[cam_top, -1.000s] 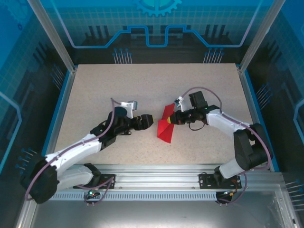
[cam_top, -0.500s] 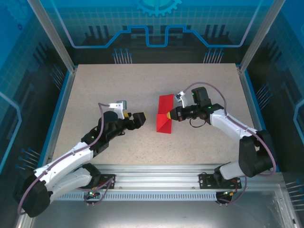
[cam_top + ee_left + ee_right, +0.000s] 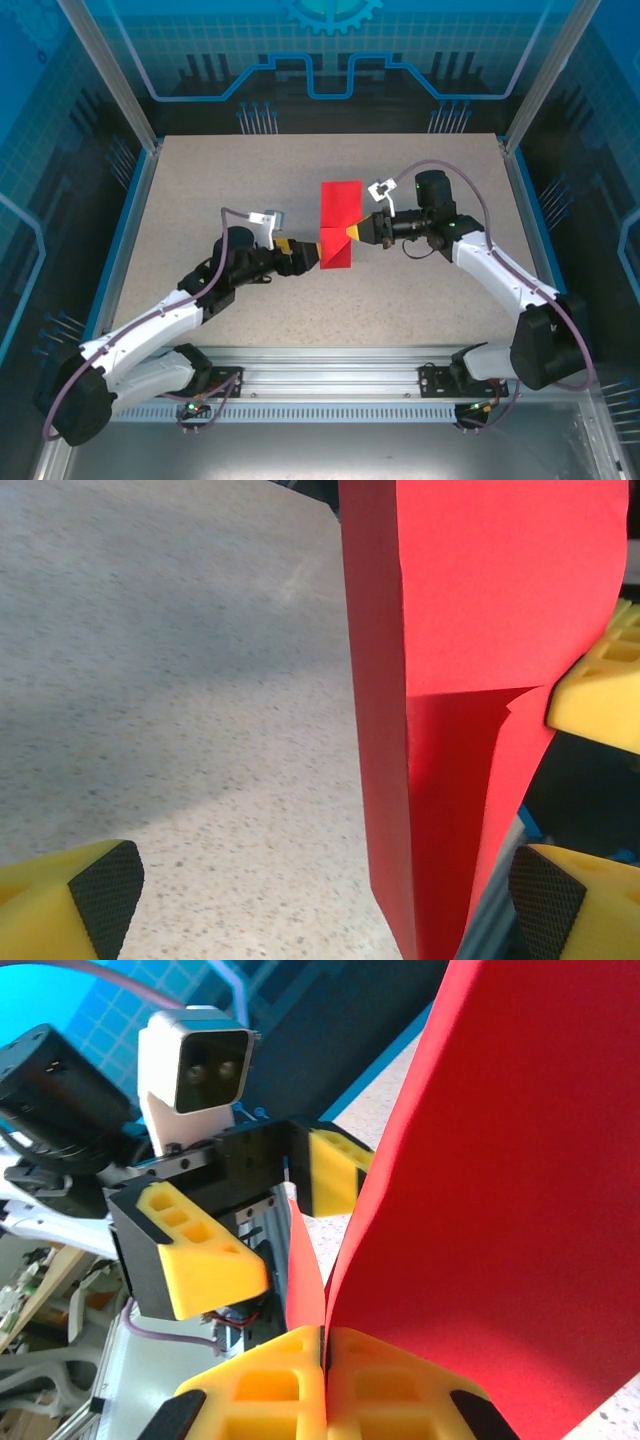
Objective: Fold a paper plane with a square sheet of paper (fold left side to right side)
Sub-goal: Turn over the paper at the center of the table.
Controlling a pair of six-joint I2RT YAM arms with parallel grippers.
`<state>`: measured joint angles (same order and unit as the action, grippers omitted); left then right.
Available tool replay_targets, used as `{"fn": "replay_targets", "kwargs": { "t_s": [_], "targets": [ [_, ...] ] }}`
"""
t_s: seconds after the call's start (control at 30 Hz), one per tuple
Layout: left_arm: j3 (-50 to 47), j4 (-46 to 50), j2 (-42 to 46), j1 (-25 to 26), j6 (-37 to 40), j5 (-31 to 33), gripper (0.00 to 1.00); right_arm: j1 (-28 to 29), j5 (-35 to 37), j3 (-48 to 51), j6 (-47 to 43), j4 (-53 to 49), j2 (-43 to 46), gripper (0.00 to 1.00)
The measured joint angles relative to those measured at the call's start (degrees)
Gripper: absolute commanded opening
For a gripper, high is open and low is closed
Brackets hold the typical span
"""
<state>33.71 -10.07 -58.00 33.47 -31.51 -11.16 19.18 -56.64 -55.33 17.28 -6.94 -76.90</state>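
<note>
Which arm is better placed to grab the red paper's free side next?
Probably the left: the left gripper stands open at the red paper's edge, while the right gripper is shut on it, holding it up.

The square sheet of paper (image 3: 340, 203) is seen as thin, smooth, matt red paper, and sharp creases are pressed into it. The tabletop (image 3: 200, 190) is finished in a pale, speckled, matt surface with a fine grain. The jaws of the left gripper (image 3: 305, 255) and the right gripper (image 3: 325, 1380) are moulded in matt yellow plastic with ribbed hollows. Black, finely textured pads (image 3: 105, 895) are fitted at the tips. The rail (image 3: 330, 362) is made of ridged, dull-sheened metal.
</note>
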Motion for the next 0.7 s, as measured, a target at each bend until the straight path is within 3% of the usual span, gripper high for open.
{"fn": "replay_targets", "kwargs": {
  "t_s": [0.33, 0.7],
  "targets": [
    [2.54, -6.34, -2.29, 0.00, -2.67, -11.26, 0.69, 1.07, -7.04, -0.17, 0.68, 4.04, 0.57, 0.00],
    [4.46, -7.30, -3.48, 0.00, -3.10, -15.82, 0.36, 1.14, -7.65, -0.20, 0.66, 4.07, 0.72, 0.00]
  ]
}}
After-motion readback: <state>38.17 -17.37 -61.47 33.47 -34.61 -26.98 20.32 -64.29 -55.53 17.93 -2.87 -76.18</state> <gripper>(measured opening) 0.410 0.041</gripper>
